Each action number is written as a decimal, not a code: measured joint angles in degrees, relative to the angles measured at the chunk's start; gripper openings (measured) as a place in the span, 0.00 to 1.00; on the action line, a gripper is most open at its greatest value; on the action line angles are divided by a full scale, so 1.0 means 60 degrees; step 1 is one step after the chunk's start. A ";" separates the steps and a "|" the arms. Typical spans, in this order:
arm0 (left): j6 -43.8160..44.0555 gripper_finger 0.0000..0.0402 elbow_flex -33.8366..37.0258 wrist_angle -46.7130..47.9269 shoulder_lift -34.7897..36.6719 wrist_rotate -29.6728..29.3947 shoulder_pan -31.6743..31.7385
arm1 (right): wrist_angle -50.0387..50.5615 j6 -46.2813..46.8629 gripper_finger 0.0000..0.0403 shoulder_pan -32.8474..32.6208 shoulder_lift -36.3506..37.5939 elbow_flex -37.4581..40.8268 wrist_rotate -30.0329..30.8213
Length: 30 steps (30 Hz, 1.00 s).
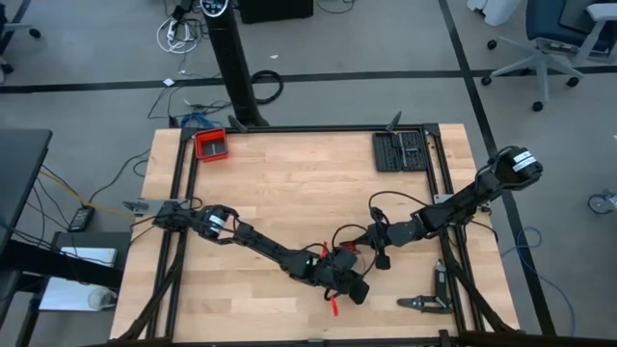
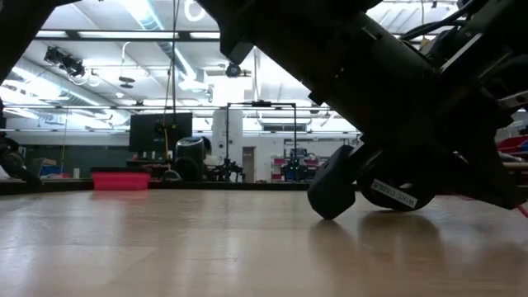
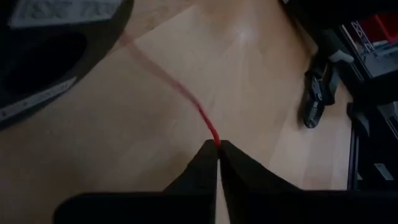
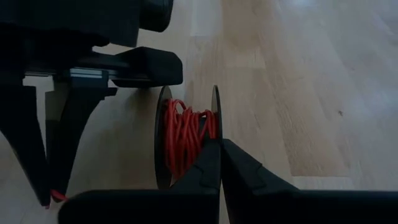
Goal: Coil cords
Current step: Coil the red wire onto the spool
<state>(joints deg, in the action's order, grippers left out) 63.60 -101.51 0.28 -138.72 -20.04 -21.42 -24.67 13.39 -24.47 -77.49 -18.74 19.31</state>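
1. wooden table point(image 1: 289, 193) fills the middle of a big room with a grey floor, and a black frame runs round it.
2. far at the back left of the table sits a red tray point(image 1: 210, 145).
3. the left arm comes in from the left side and reaches low toward the front middle.
4. the left gripper point(image 3: 217, 148) has its two dark fingers pressed together on the thin red cord point(image 3: 208, 127), pinching its end. the cord runs away across the wood toward a black spool.
5. a bit of red cord point(image 1: 335, 305) pokes out by the left gripper point(image 1: 349, 287) near the front edge.
6. just to the right, the right gripper point(image 4: 219, 149) has its fingers squeezed shut. right in front of them stands a spool point(image 4: 163, 140) wound with red cord point(image 4: 183, 137).
7. black pliers point(image 1: 424, 302) lie near the front right.
8. a black tool case point(image 1: 400, 151) lies at the back right.
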 joint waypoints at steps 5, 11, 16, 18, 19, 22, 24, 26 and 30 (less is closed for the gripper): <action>-0.0245 0.01 0.0000 -0.0092 -0.0007 -0.0002 -0.0006 | -0.0004 0.0006 0.00 -0.0004 0.0000 0.0000 0.0000; -0.0348 0.00 -0.0015 0.0229 -0.0015 0.0264 -0.0002 | 0.0009 0.0011 0.00 -0.0020 0.0000 0.0000 0.0000; -0.0351 0.00 -0.0040 0.1294 -0.0004 0.0169 0.0007 | -0.0015 0.0070 0.00 -0.0122 0.0013 0.0000 -0.0184; -0.0480 0.00 -0.0036 0.1553 0.0016 0.0072 0.0022 | -0.0024 0.0213 0.00 -0.0220 0.0073 0.0000 -0.0293; -0.0542 0.00 -0.0040 0.1654 0.0022 0.0067 0.0032 | -0.0024 0.0254 0.00 -0.0278 0.0136 0.0000 -0.0299; -0.0757 0.00 -0.0036 0.1774 0.0029 0.0036 0.0049 | -0.0025 0.0251 0.00 -0.0422 0.0424 0.0000 -0.0285; -0.0822 0.00 -0.0036 0.1879 0.0029 -0.0015 0.0049 | -0.0007 0.0219 0.00 -0.0479 0.0659 0.0000 -0.0259; -0.0907 0.00 -0.0040 0.2161 0.0075 -0.0116 0.0049 | 0.0109 0.0192 0.00 -0.0532 0.0860 0.0000 -0.0267; -0.1290 0.00 -0.0038 0.2857 0.0218 -0.0311 0.0059 | 0.0858 0.0374 0.00 -0.0640 0.1065 0.0000 -0.0386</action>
<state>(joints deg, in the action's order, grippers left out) 55.86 -101.74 17.42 -137.40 -21.90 -21.06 -19.52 15.63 -28.31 -71.10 -18.74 17.00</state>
